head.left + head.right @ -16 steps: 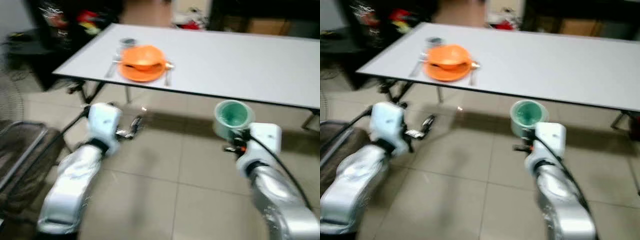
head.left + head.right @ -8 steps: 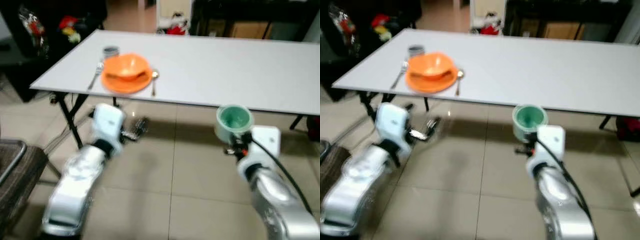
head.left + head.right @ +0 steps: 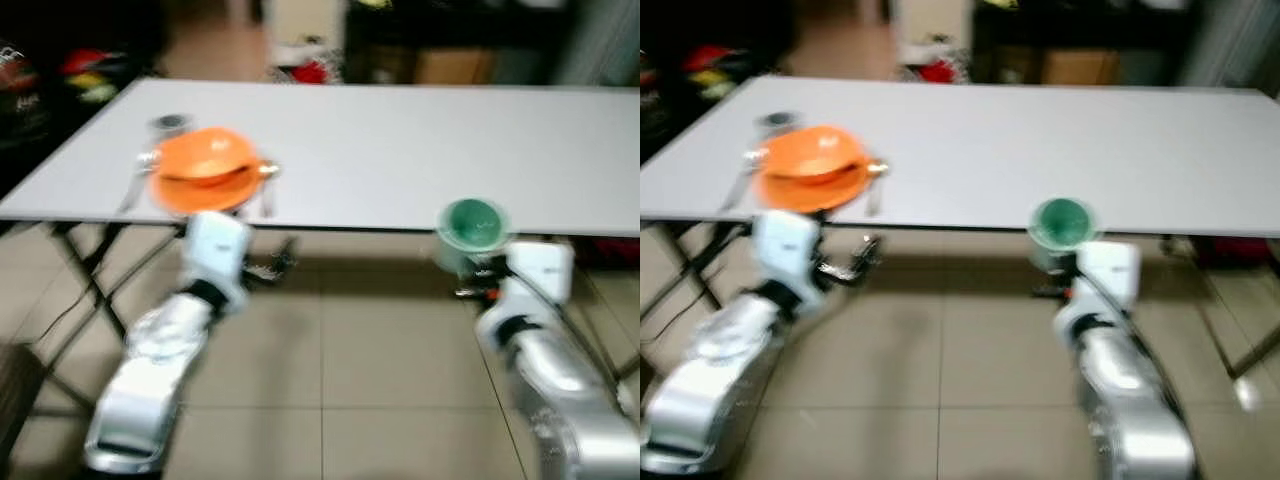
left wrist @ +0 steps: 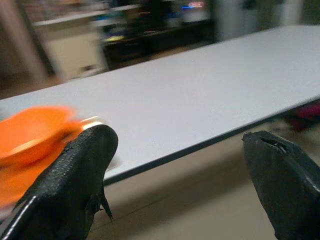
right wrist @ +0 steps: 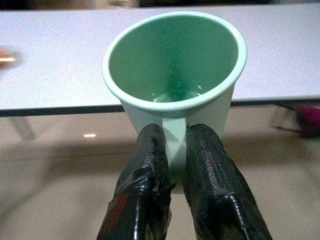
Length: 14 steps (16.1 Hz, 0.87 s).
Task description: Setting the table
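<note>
The right gripper (image 5: 176, 165) is clamped on the handle of a green cup (image 5: 175, 80), which is held upright in the air just short of the near edge of a white table (image 3: 400, 150), above a tiled floor (image 3: 340, 380). The cup's inside looks empty.

The left gripper (image 4: 175, 165) is held with its fingers (image 4: 75, 175) wide apart and nothing between them, above the height of the tabletop and just before the table's near edge, close to the left corner.

On the table near that left corner, an orange bowl (image 3: 205, 158) is seen resting on an orange plate (image 3: 200, 190). Cutlery (image 3: 268, 185) lies beside the plate on each side, too blurred to tell apart, and a small dark object (image 3: 168, 123) stands just behind.
</note>
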Motion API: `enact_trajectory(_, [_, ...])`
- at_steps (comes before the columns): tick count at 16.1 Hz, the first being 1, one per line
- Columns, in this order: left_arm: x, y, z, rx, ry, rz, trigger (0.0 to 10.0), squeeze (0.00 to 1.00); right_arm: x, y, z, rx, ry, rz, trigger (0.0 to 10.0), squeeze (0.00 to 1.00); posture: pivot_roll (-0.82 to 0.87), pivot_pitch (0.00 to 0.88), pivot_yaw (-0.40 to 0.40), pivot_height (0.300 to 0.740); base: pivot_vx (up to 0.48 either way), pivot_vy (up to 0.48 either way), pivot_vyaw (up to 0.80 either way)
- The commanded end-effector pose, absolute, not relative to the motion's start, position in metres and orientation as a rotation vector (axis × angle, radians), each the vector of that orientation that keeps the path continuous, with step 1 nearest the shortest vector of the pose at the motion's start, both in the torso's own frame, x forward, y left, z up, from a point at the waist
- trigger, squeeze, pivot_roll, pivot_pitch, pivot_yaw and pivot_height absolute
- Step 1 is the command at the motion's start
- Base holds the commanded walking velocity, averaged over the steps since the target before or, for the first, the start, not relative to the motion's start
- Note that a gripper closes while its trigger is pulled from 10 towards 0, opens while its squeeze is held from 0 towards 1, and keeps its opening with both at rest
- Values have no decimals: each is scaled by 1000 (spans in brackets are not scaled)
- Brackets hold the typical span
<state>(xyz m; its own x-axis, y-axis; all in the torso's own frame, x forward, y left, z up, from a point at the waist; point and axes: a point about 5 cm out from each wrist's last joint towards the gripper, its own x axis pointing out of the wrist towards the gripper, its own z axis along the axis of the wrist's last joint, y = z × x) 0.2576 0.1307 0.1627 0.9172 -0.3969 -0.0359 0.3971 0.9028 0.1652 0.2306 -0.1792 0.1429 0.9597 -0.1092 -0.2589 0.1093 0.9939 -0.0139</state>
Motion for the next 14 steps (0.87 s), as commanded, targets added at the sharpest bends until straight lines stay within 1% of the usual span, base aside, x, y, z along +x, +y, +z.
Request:
enact_trajectory(1, [258, 144, 164, 191, 5, -359, 10000, 157, 234, -172, 147, 18, 235, -80, 10000, 0, 90, 0, 7, 740, 304, 0, 0])
enact_trajectory(4, [260, 143, 166, 188, 3, -359, 10000, 161, 236, -175, 149, 14, 223, -93, 10000, 0, 90, 0, 8, 740, 306, 0, 0])
enact_trajectory(6, [261, 143, 165, 187, 6, -355, 10000, 161, 238, -175, 149, -55, 214, -80, 10000, 0, 85, 0, 10, 740, 302, 0, 0])
enact_trajectory(7, [261, 141, 165, 185, 4, -358, 10000, 157, 239, -175, 151, -62, 214, -75, 10000, 0, 86, 0, 12, 740, 304, 0, 0])
enact_trajectory(10, [262, 145, 163, 182, 12, -341, 10000, 157, 239, -170, 150, -50, 215, -33, 10000, 0, 86, 0, 9, 740, 304, 0, 0])
enact_trajectory(12, [262, 141, 165, 184, 8, -359, 10000, 161, 239, -173, 149, -33, 212, -46, 10000, 0, 92, 0, 6, 740, 306, 0, 0])
enact_trajectory(14, [262, 148, 161, 186, 24, -330, 10000, 161, 241, -173, 149, -31, 212, -59, 10000, 0, 86, 0, 10, 740, 304, 0, 0])
